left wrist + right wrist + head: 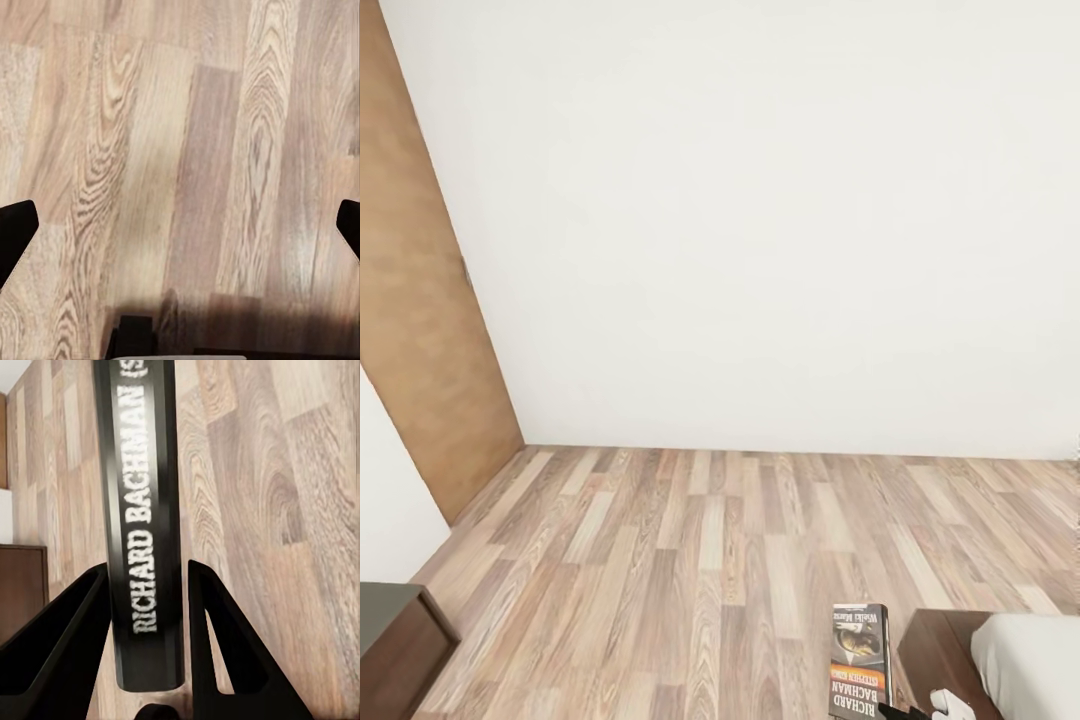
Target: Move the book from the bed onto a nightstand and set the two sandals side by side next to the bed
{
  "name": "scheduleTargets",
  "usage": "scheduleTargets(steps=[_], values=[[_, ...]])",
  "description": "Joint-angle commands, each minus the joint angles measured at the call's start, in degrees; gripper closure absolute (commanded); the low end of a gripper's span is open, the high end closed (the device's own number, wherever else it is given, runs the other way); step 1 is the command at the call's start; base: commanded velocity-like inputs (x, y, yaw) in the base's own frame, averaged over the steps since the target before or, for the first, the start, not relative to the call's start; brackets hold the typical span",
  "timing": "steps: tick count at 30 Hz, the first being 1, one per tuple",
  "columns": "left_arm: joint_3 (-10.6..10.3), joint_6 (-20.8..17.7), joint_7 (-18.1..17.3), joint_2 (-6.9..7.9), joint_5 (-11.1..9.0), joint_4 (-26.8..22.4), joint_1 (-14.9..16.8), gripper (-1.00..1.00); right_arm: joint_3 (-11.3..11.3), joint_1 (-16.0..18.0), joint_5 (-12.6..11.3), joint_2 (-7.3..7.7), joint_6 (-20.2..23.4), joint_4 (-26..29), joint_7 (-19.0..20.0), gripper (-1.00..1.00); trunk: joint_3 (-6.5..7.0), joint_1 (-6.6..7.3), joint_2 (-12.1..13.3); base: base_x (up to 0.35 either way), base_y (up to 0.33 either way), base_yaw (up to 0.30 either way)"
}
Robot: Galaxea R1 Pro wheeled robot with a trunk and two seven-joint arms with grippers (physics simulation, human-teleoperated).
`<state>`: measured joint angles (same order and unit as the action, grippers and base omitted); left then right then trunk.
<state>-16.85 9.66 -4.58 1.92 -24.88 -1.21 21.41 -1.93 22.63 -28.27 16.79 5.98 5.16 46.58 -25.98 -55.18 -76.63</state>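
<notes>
- Right wrist view, nearest first: the right gripper (148,622) has its two black fingers (64,637) pressed against either side of the book (141,510), so the book is gripped by its thickness and runs out lengthwise beyond the fingertips.
- Between the fingers the book's black spine faces the camera, with white capitals reading "RICHARD BACHMAN" along it; further letters past that are cut off and I cannot read them.
- Beyond the fingers lies the wood-plank floor (270,472), and off to one finger's outer side is a dark brown wooden cabinet (21,585), possibly a nightstand, though too little of it shows to be sure.
- Left wrist view: the left gripper (180,229) has its black fingertips (13,232) at the two opposite edges of the picture, spread wide with nothing between them but the plank floor beyond.
- Head view: the book's cover shows above the floor, with an orange band and white "RICHARD BACHMAN" at the end nearest the gripper; smaller lettering at the far end is too blurred to read.
- Just beside the book is a corner of the bed (945,650), dark brown frame with light grey mattress.
- Farther off stand the white wall (760,230) and a tan wooden sliding door (415,330).
</notes>
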Motion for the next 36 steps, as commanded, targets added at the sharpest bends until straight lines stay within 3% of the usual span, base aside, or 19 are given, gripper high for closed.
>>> scheduleTargets(steps=[1, 36], values=[[-0.43, 0.18, -0.25, 0.02, -0.61, 0.06, 0.03, -1.0, -0.38, 0.04, -0.38, 0.0, 0.61, 0.03, 0.18, 1.0, -0.06, -0.03, -0.03, 0.324, 0.0, -0.109], [-0.38, 0.24, -0.17, 0.18, -0.61, 0.06, 0.03, -1.0, -0.36, 0.04, -0.38, 0.0, 0.61, 0.02, 0.18, 1.0, -0.06, -0.03, -0.03, 0.298, 0.0, -0.009]])
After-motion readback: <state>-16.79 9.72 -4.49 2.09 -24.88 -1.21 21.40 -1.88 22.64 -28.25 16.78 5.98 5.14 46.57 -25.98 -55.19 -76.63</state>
